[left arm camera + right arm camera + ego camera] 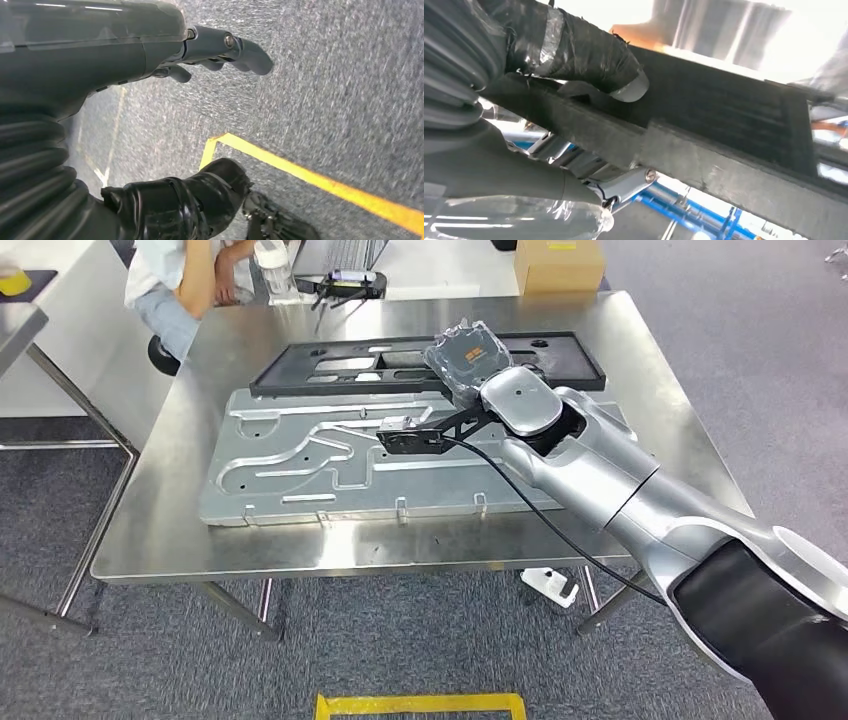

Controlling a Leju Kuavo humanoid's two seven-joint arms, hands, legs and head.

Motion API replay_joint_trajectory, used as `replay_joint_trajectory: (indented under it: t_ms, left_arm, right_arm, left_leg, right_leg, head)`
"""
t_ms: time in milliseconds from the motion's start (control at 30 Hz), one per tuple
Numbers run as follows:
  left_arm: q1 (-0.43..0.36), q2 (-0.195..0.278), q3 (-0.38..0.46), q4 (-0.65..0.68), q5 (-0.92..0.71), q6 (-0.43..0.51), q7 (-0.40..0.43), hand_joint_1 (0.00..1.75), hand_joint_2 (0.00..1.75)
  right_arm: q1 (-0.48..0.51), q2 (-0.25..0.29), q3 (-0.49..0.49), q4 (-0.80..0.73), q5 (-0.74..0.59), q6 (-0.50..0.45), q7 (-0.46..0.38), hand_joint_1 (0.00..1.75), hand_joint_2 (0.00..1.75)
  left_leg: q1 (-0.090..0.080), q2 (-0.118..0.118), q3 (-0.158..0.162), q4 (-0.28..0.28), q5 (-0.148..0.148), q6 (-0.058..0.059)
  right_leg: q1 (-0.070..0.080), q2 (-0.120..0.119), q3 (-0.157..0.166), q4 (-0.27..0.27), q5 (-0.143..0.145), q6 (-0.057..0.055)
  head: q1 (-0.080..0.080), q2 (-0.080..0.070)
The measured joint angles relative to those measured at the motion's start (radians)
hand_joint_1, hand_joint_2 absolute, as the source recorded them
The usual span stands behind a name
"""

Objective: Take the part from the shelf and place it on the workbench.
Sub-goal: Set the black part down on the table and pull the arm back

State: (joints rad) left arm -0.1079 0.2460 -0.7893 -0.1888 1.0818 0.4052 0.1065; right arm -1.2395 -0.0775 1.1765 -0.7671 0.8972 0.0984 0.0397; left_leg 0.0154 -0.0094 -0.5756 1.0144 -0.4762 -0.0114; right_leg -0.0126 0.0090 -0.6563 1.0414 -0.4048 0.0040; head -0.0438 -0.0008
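Note:
The part is a long black flat frame (330, 372) with cut-outs. It is held up above the far side of the steel workbench (660, 390), which bears a large grey machined plate (300, 475). My right hand (468, 358), wrapped in clear plastic, is at the frame's right half. In the right wrist view the taped thumb (574, 50) presses on the black part (724, 115) and the fingers (624, 182) curl under its edge, so the hand grips it. My left hand (220, 50) hangs over grey carpet, fingers loosely apart, holding nothing.
A person (185, 280) sits at the far left corner, beside a clear bottle (275, 270). A cardboard box (558, 262) stands beyond the bench. A white object (550, 585) lies on the floor under the bench. Yellow tape (420, 705) marks the carpet in front.

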Motion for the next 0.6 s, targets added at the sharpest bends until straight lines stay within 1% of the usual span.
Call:
replay_joint_trajectory:
  t_ms: [33,67,100,133,167,200,233,267,300,333,367,400,433,500,533,567,600]
  left_arm:
    - [-0.001,0.000,0.000,0.000,0.000,-0.002,-0.002,0.00,1.75]
    - [-0.001,0.000,0.000,0.000,-0.001,-0.003,-0.004,0.00,1.75]
    - [-0.002,0.000,0.000,0.000,-0.001,-0.003,-0.006,0.00,1.75]
    - [-0.003,0.000,0.000,0.000,-0.001,-0.004,-0.007,0.00,1.75]
    - [-0.003,0.000,0.000,0.000,-0.001,-0.005,-0.008,0.00,1.75]
    - [-0.002,0.000,0.000,0.000,-0.001,-0.005,-0.008,0.00,1.75]
    - [0.000,0.000,0.000,0.000,-0.001,-0.006,-0.008,0.00,1.75]
    - [0.002,0.000,0.000,0.000,-0.001,-0.006,-0.008,0.00,1.75]
    - [0.003,0.000,0.000,0.000,-0.001,-0.006,-0.007,0.00,1.75]
    - [0.003,0.000,0.000,0.000,0.000,-0.007,-0.006,0.00,1.75]
    - [0.003,0.001,0.000,0.000,0.000,-0.007,-0.004,0.00,1.75]
    - [0.003,0.001,0.000,0.000,0.001,-0.007,-0.001,0.00,1.75]
    - [0.002,0.001,0.000,0.000,0.002,-0.007,0.002,0.00,1.75]
    - [0.000,0.001,0.000,0.000,0.004,-0.008,0.007,0.00,1.75]
    - [0.000,0.001,0.000,0.000,0.004,-0.008,0.009,0.00,1.75]
    - [0.001,0.001,0.000,0.000,0.004,-0.008,0.010,0.00,1.75]
    - [0.001,0.001,0.000,0.000,0.004,-0.008,0.010,0.00,1.75]
  right_arm:
    - [0.008,0.009,0.000,0.004,-0.002,-0.006,-0.009,1.75,1.75]
    - [0.014,0.018,0.000,0.007,-0.004,-0.010,-0.015,1.75,1.75]
    - [0.019,0.027,0.000,0.011,-0.005,-0.013,-0.019,1.75,1.75]
    - [0.022,0.035,0.000,0.014,-0.006,-0.016,-0.020,1.75,1.75]
    - [0.025,0.040,0.000,0.017,-0.006,-0.018,-0.021,1.75,1.75]
    - [0.030,0.044,0.000,0.021,-0.007,-0.019,-0.023,1.75,1.75]
    - [0.035,0.048,0.000,0.024,-0.008,-0.019,-0.027,1.75,1.75]
    - [0.040,0.051,0.000,0.029,-0.009,-0.020,-0.032,1.75,1.75]
    - [0.044,0.055,0.000,0.033,-0.011,-0.020,-0.037,1.75,1.75]
    - [0.046,0.060,0.000,0.036,-0.013,-0.020,-0.041,1.75,1.75]
    - [0.046,0.063,0.000,0.039,-0.014,-0.022,-0.043,1.75,1.75]
    - [0.045,0.067,0.000,0.042,-0.015,-0.024,-0.046,1.75,1.75]
    - [0.044,0.069,0.000,0.045,-0.016,-0.026,-0.048,1.75,1.75]
    - [0.045,0.074,0.000,0.052,-0.017,-0.029,-0.055,1.75,1.75]
    - [0.046,0.076,0.000,0.055,-0.018,-0.030,-0.059,1.75,1.75]
    - [0.047,0.078,0.000,0.057,-0.018,-0.030,-0.062,1.75,1.75]
    - [0.048,0.079,0.000,0.059,-0.018,-0.031,-0.064,1.75,1.75]
  left_leg:
    - [0.001,0.001,0.001,0.002,-0.005,-0.005]
    - [0.002,0.003,-0.005,0.016,-0.015,-0.010]
    - [0.003,0.003,-0.022,0.052,-0.033,-0.014]
    - [0.004,0.004,-0.051,0.107,-0.057,-0.018]
    - [0.004,0.004,-0.091,0.176,-0.081,-0.021]
    - [0.004,0.004,-0.130,0.241,-0.097,-0.024]
    - [0.004,0.004,-0.159,0.279,-0.097,-0.025]
    - [0.004,0.004,-0.170,0.280,-0.076,-0.024]
    - [0.004,0.004,-0.160,0.239,-0.037,-0.022]
    - [0.004,0.004,-0.135,0.171,0.010,-0.019]
    - [0.002,0.004,-0.107,0.103,0.043,-0.016]
    - [-0.001,0.003,-0.082,0.048,0.062,-0.011]
    - [-0.003,0.002,-0.068,0.017,0.066,-0.007]
    - [-0.006,0.002,-0.059,0.003,0.057,0.002]
    - [-0.004,0.002,-0.056,0.000,0.057,0.006]
    - [-0.001,0.003,-0.051,-0.004,0.057,0.012]
    - [0.001,0.004,-0.045,-0.009,0.056,0.018]
  right_leg:
    - [-0.001,0.002,0.002,-0.003,-0.001,-0.006]
    - [-0.003,0.002,0.006,-0.005,-0.003,-0.013]
    - [-0.005,0.003,0.010,-0.007,-0.005,-0.018]
    - [-0.006,0.002,0.013,-0.008,-0.008,-0.023]
    - [-0.005,0.002,0.016,-0.008,-0.011,-0.026]
    - [-0.004,0.001,0.020,-0.008,-0.015,-0.029]
    - [-0.003,0.001,0.026,-0.008,-0.019,-0.030]
    - [-0.002,0.002,0.033,-0.007,-0.024,-0.030]
    - [-0.001,0.002,0.040,-0.007,-0.030,-0.029]
    - [-0.001,0.003,0.048,-0.007,-0.035,-0.028]
    - [0.001,0.004,0.055,-0.007,-0.041,-0.025]
    - [0.002,0.005,0.059,-0.007,-0.045,-0.020]
    - [0.004,0.006,0.061,-0.008,-0.048,-0.016]
    - [0.005,0.007,0.064,-0.013,-0.051,-0.005]
    - [0.006,0.006,0.065,-0.015,-0.054,0.000]
    - [0.006,0.004,0.062,-0.006,-0.061,0.005]
    - [0.007,0.003,0.050,0.022,-0.077,0.009]
  head:
    - [0.000,0.000]
    - [-0.002,0.000]
    - [-0.004,0.000]
    - [-0.005,0.000]
    - [-0.007,0.000]
    - [-0.007,0.000]
    - [-0.007,0.000]
    - [-0.007,0.000]
    - [-0.007,0.000]
    - [-0.007,0.000]
    - [-0.007,0.000]
    - [-0.007,0.000]
    - [-0.006,0.000]
    - [-0.006,0.000]
    - [-0.006,0.000]
    - [-0.005,0.000]
    - [-0.004,0.000]
